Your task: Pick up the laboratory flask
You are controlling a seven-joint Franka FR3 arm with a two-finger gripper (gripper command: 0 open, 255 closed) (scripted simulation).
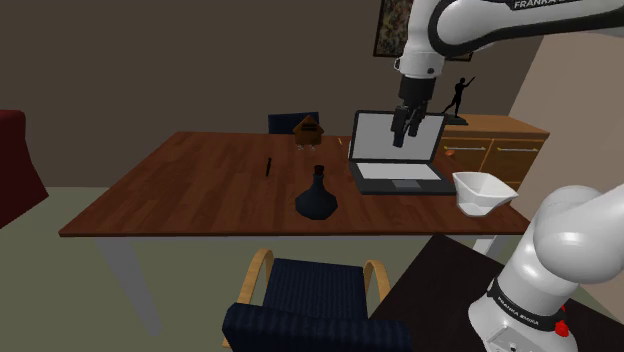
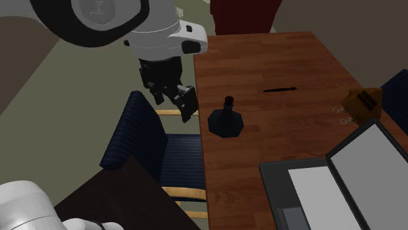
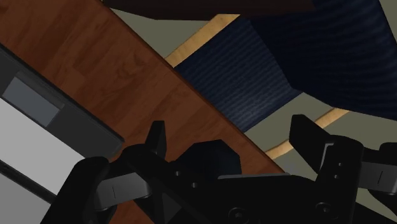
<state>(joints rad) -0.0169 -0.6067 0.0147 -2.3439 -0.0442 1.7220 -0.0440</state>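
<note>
Flask [image 1: 318, 198] is standing upright on table [image 1: 200, 180], likely stiff, slippery, fragile; gripper [image 1: 405, 137] is hovering well apart, fingers [image 3: 157, 135] spread; narrow neck [image 1: 319, 175] is looking the best hold.

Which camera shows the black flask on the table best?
The shoulder view: the flask stands in full profile on the table, neck and wide base unobstructed. The second exterior view looks down on it, foreshortened. In the wrist view a dark shape, probably its base, sits partly behind the gripper.

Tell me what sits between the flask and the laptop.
Nothing: only bare wood tabletop separates the dark flask from the open laptop, as the second exterior view shows.
</note>
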